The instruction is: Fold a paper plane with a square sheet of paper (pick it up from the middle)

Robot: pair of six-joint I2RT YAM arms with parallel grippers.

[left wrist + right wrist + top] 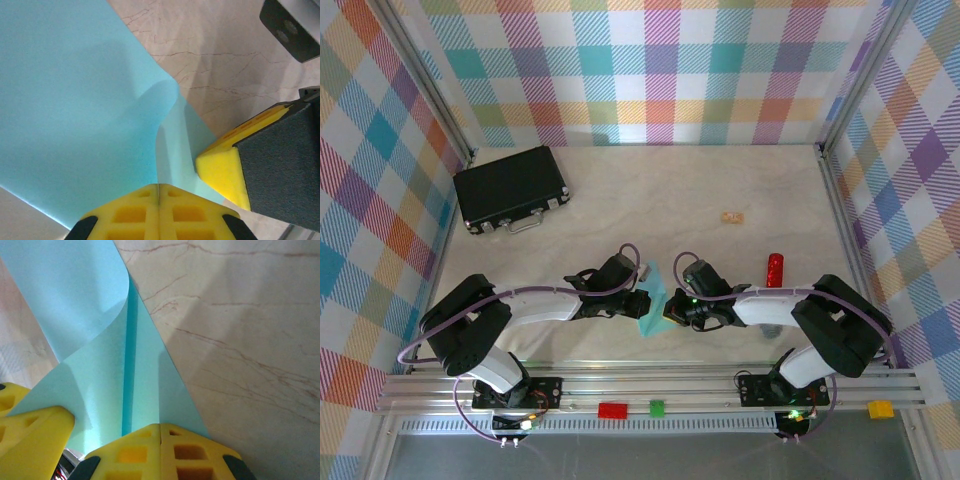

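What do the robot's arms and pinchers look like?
The left arm and right arm are black and white, with purple cables looping along them and tiny green lights. The left gripper and right gripper have chunky yellow fingertips with square pockets.

From above, the left claw (640,302) and right claw (672,312) cover part of the square sheet of paper (654,290), in both wrist views its edges run past the frame (so how far it's folded I can't tell), and the tan bit (732,216) on the counter (650,190) is too small to name.
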